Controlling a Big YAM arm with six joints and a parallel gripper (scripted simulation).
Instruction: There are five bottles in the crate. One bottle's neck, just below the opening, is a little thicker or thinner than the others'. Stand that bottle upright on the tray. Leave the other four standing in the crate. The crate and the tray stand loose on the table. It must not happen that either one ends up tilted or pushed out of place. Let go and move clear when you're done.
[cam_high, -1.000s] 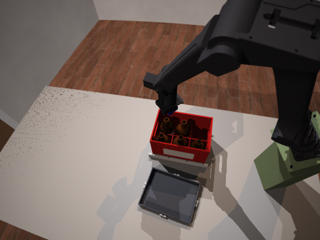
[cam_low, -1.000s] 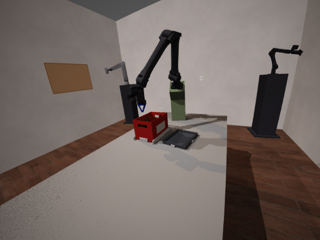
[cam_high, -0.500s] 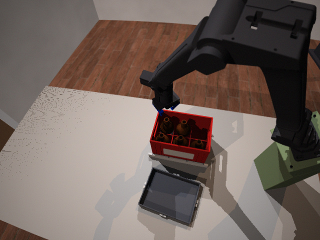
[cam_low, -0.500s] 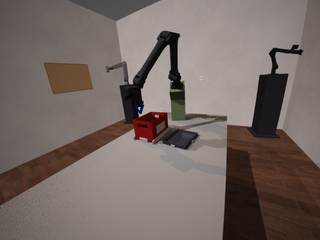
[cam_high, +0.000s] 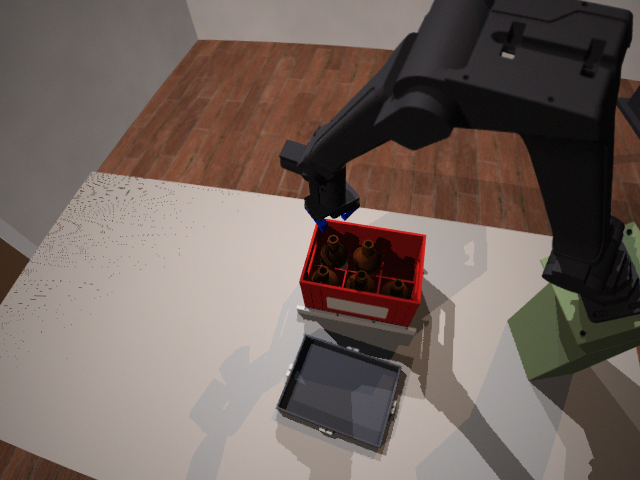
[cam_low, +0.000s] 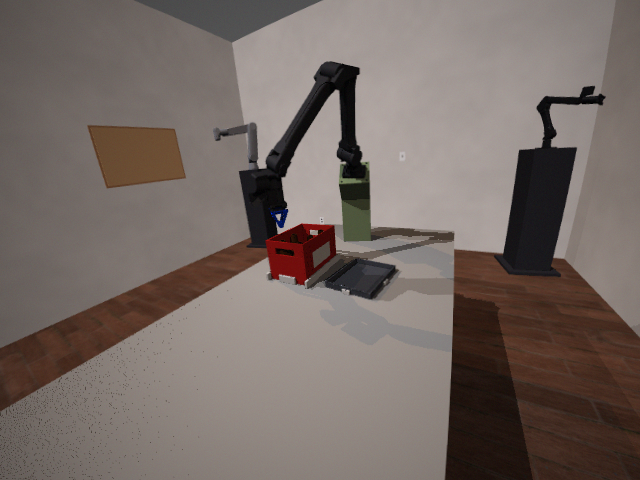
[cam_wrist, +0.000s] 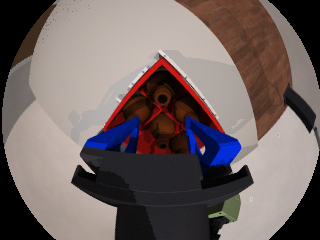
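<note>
I see my gripper with its blue fingers spread and holding nothing, hovering above the far corner of the one red crate. Below it I count five brown bottles standing in the crate. One dark tray sits beyond the crate's near side.

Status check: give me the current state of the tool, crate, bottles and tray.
Tool: open, holding nothing, above the crate's far-left corner.
Crate: upright on the table, one back cell vacant.
Five bottles: all standing in the crate.
Tray: flat, no bottle on it.
</note>
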